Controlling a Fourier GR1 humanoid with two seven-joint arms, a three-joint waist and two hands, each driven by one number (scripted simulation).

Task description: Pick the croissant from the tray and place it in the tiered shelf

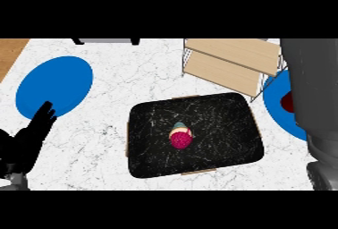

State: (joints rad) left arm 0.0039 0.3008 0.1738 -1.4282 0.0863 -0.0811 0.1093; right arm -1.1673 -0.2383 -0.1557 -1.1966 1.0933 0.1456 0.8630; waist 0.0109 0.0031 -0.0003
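A black marbled tray (158,147) sits at the centre of a white marble counter (112,53), seen from steeply above. On the tray, slightly left of its middle, lies a small rounded item (180,136), magenta at its lower end and tan with a touch of pale blue at its upper end; it is the only thing on the tray, and its shape cannot be made out as a croissant. At upper right, a light wooden tiered shelf (231,62) stands just beyond the tray's far corner. A blue plate (54,85) lies at upper left; a second blue plate (280,112) at the right edge carries something dark red. A large grey arm (314,80) fills the right edge, its hand unseen. At lower left, the black left hand (26,138) rests open, fingers straight and pointing up, well apart from the tray.
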